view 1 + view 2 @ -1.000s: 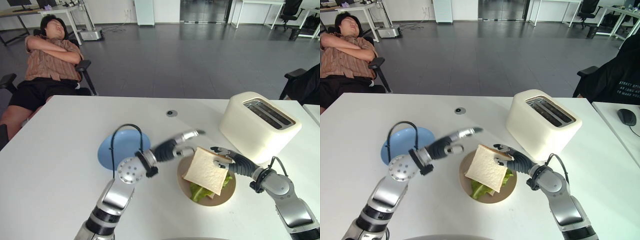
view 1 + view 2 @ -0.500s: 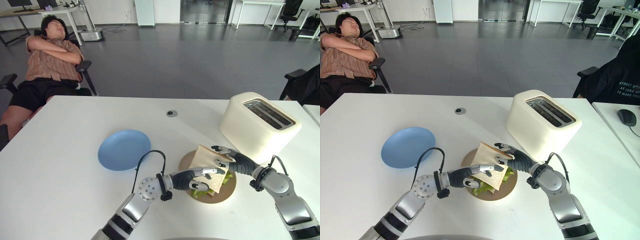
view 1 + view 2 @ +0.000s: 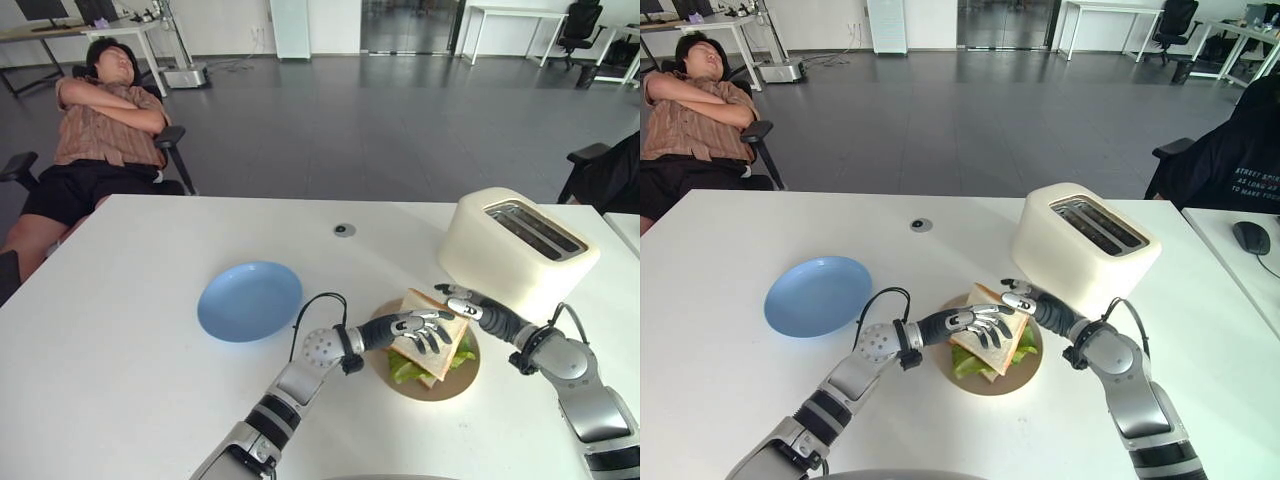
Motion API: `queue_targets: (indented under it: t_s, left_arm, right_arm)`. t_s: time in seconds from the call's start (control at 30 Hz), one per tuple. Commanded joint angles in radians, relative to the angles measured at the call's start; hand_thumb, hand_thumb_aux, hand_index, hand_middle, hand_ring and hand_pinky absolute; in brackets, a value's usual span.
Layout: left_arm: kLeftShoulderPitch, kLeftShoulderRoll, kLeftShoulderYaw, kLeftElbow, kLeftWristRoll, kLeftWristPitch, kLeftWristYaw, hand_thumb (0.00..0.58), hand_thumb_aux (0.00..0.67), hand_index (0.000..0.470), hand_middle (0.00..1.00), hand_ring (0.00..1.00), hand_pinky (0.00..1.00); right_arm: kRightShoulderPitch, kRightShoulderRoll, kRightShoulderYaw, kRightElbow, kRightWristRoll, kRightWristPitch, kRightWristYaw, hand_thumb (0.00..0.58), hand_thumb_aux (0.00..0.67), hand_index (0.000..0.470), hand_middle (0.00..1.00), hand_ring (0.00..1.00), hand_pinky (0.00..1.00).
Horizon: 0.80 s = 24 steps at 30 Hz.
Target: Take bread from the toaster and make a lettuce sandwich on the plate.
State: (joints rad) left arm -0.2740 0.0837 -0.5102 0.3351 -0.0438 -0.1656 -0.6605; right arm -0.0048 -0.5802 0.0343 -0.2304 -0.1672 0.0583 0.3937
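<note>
Right now, working outward from my side of the table (image 3: pixel 120 330), the brown plate (image 3: pixel 428 394) comes first, and the lettuce (image 3: pixel 403 369) spills toward its near rim at about 7 o'clock. The top slice of bread (image 3: pixel 438 356) lies on that lettuce. It sits as a diamond, with its long diagonal running from roughly 5 o'clock up to 11 o'clock, so it looks a little skewed on the stack.

My left hand (image 3: pixel 420 328) comes in from 9 o'clock and lies across the middle of the slice. Its fingers are spread and drooped over the crust. It grips nothing and simply rests on top. My right hand (image 3: pixel 472 304) comes in from 2 o'clock and meets the far corner of the slice. I cannot tell whether it has hold of that corner or only touches it.

So the bread is directly under the left hand and off toward 8 o'clock from the right. I judge the sandwich nearly made. The next move is most likely to steady the slice with the left hand while the right comes away toward 2 o'clock without dragging the corner.

Farther out, the blue plate (image 3: pixel 250 300) sits at 10 o'clock from the sandwich, well apart. The toaster (image 3: pixel 515 250) stands close behind the right hand at 1 o'clock.
</note>
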Motion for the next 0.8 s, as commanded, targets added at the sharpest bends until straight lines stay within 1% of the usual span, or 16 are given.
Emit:
queue_targets:
  t_s: [0.03,0.1,0.17,0.27,0.33,0.4,0.47,0.53,0.6,0.67,0.7,0.73,0.77,0.8]
  left_arm:
    - [0.087,0.04,-0.079,0.183,0.083,0.19,-0.05,0.0,0.0,0.0,0.0,0.0,0.0]
    - [0.084,0.039,-0.081,0.186,0.086,0.192,-0.052,0.0,0.0,0.0,0.0,0.0,0.0]
    - [0.083,0.038,-0.082,0.184,0.089,0.195,-0.05,0.0,0.0,0.0,0.0,0.0,0.0]
    - [0.083,0.044,-0.077,0.162,0.097,0.189,-0.034,0.0,0.0,0.0,0.0,0.0,0.0]
    - [0.085,0.056,-0.043,0.095,0.072,0.179,-0.025,0.0,0.0,0.0,0.0,0.0,0.0]
    - [0.102,0.063,0.005,-0.04,-0.009,0.183,-0.047,0.0,0.0,0.0,0.0,0.0,0.0]
    - [0.141,0.06,0.066,-0.308,-0.233,0.244,-0.127,0.0,0.0,0.0,0.0,0.0,0.0]
    - [0.161,0.068,0.096,-0.501,-0.378,0.293,-0.172,0.0,0.0,0.0,0.0,0.0,0.0]
    - [0.168,0.09,0.102,-0.598,-0.429,0.321,-0.197,0.0,0.0,0.0,0.0,0.0,0.0]
    - [0.187,0.13,0.095,-0.691,-0.501,0.368,-0.246,0.0,0.0,0.0,0.0,0.0,0.0]
    - [0.2,0.157,0.087,-0.734,-0.543,0.404,-0.274,0.0,0.0,0.0,0.15,0.15,0.15]
    - [0.216,0.184,0.076,-0.769,-0.578,0.443,-0.294,0.313,0.215,0.151,1.0,1.0,1.0]
    - [0.229,0.211,0.066,-0.792,-0.6,0.473,-0.314,0.58,0.67,0.47,1.0,1.0,1.0]
    - [0.242,0.248,0.047,-0.804,-0.593,0.489,-0.341,0.58,0.67,0.47,1.0,1.0,1.0]
  right_arm:
    - [-0.208,0.058,-0.13,-0.112,-0.056,-0.207,-0.225,0.0,0.0,0.0,0.0,0.0,0.0]
    - [-0.225,0.062,-0.153,-0.121,-0.06,-0.255,-0.26,0.0,0.0,0.0,0.0,0.0,0.0]
    - [-0.232,0.058,-0.16,-0.123,-0.06,-0.281,-0.267,0.0,0.0,0.0,0.0,0.0,0.0]
    - [-0.23,0.061,-0.16,-0.126,-0.023,-0.279,-0.246,0.0,0.0,0.0,0.0,0.0,0.0]
    - [-0.211,0.064,-0.142,-0.137,0.073,-0.228,-0.176,0.0,0.0,0.0,0.0,0.0,0.0]
    - [-0.181,0.062,-0.127,-0.154,0.162,-0.166,-0.102,0.0,0.0,0.0,0.0,0.0,0.0]
    - [-0.151,0.051,-0.113,-0.168,0.248,-0.087,-0.023,0.0,0.0,0.0,0.0,0.0,0.0]
    - [-0.12,0.03,-0.097,-0.188,0.317,-0.021,0.055,0.0,0.0,0.0,0.0,0.0,0.0]
    - [-0.079,0.001,-0.083,-0.217,0.356,0.027,0.126,0.0,0.0,0.0,0.0,0.0,0.0]
    - [-0.02,-0.059,-0.063,-0.251,0.405,0.084,0.233,0.0,0.0,0.0,0.0,0.0,0.0]
    - [0.014,-0.1,-0.053,-0.266,0.428,0.107,0.297,0.39,0.286,0.201,0.08,0.08,0.08]
    - [0.041,-0.136,-0.047,-0.276,0.457,0.131,0.358,0.532,0.478,0.335,0.92,0.92,0.92]
    - [0.059,-0.165,-0.044,-0.281,0.475,0.147,0.405,0.58,0.67,0.47,1.0,1.0,1.0]
    - [0.085,-0.199,-0.042,-0.289,0.496,0.165,0.458,0.58,0.67,0.47,1.0,1.0,1.0]
